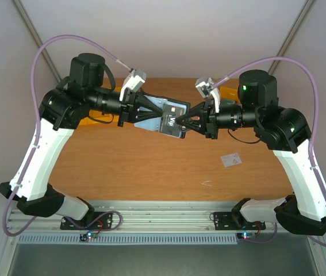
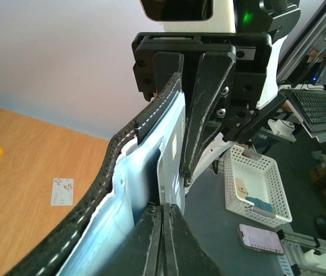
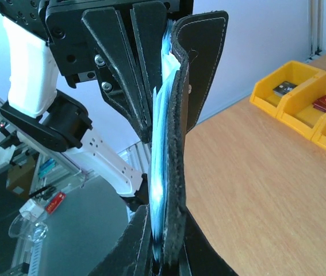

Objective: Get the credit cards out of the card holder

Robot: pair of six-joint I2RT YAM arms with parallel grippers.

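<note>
Holder (image 1: 173,118) held mid-air.
We clamp it with right gripper, left gripper (image 1: 161,117) at the edge of a card in it, both closed; one card (image 1: 230,159) lies on table (image 1: 145,167).

Wooden table (image 1: 151,167), yellow bins (image 3: 300,98) on it — white mesh basket (image 2: 254,187), keyboard (image 2: 323,106), phone (image 2: 260,237) off the table.

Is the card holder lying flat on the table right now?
No, the card holder hangs in the air above the table, gripped at one end by the right gripper, with the left gripper's fingertips at the edge of a card in it.
</note>
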